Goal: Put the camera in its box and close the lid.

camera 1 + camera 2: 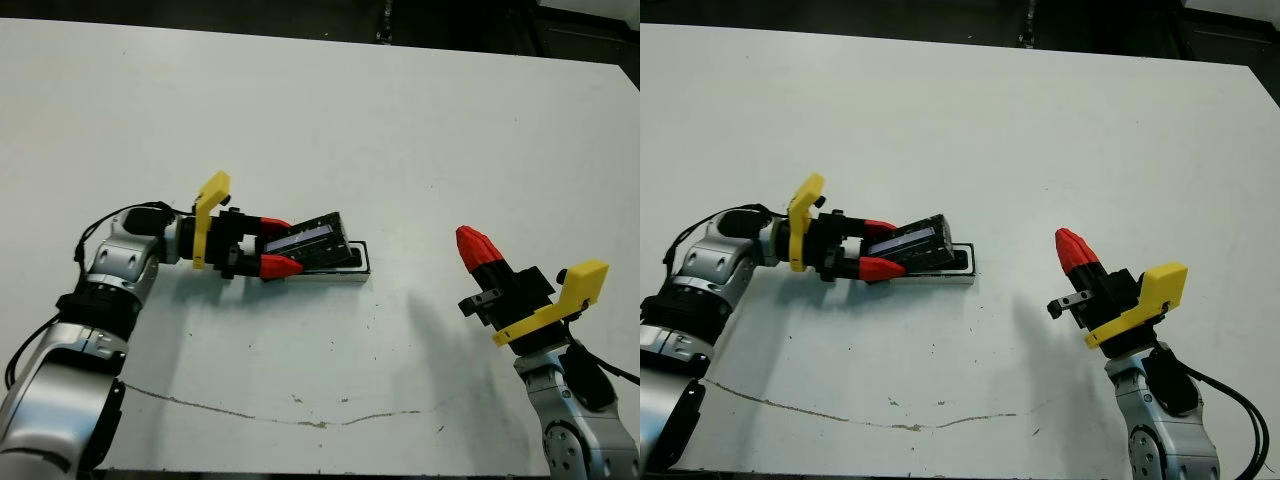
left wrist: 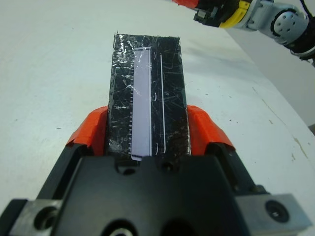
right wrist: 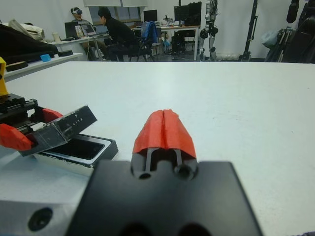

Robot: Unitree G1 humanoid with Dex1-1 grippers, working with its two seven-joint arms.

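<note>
Red fingertips [image 1: 283,266] of the left gripper [image 1: 270,246] clamp the flat, glossy black lid [image 1: 318,240] by its long edges, tilted over the small white box [image 1: 361,272]. Left wrist view: its silvery stripe runs lengthwise, pointing away. Right wrist view: the right gripper [image 3: 165,129] is pressed closed, well apart.

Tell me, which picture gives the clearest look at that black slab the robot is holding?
The left wrist view: the lid fills it, clamped between the left gripper, its silvery stripe plain. The head views show it small and tilted over the box; the right wrist view shows it off to the left.
</note>
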